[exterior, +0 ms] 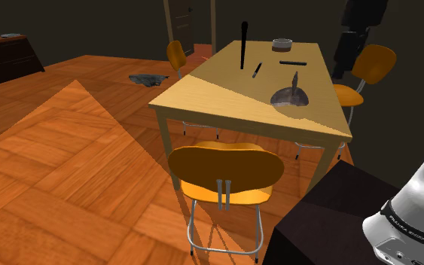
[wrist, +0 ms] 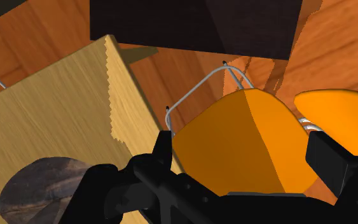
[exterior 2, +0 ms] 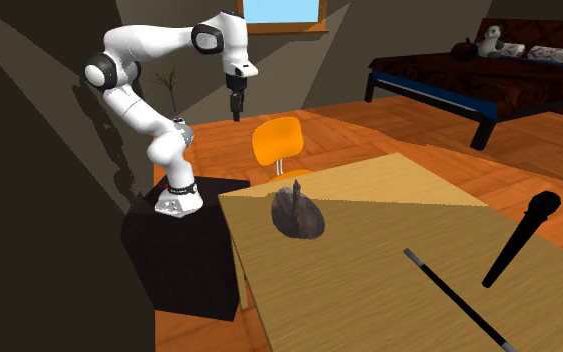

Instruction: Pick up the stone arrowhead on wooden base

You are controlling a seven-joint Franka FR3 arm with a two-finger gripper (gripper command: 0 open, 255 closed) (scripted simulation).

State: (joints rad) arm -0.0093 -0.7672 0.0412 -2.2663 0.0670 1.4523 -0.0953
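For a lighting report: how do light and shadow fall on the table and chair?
Shoulder view: a diagonal shadow edge crosses the table, and the arrowhead sits on the dimmer side. Second exterior view: only the far corner is bright. Wrist view: the chair seat is half lit, half shaded.

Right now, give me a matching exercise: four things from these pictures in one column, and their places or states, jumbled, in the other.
1 arrowhead on base
2 gripper
3 black club
4 stand

A open, above the orange chair
B dark box bearing the arm
C on the table, at the end nearest the arm
D standing on end on the table

Pairs: 1-C, 2-A, 3-D, 4-B
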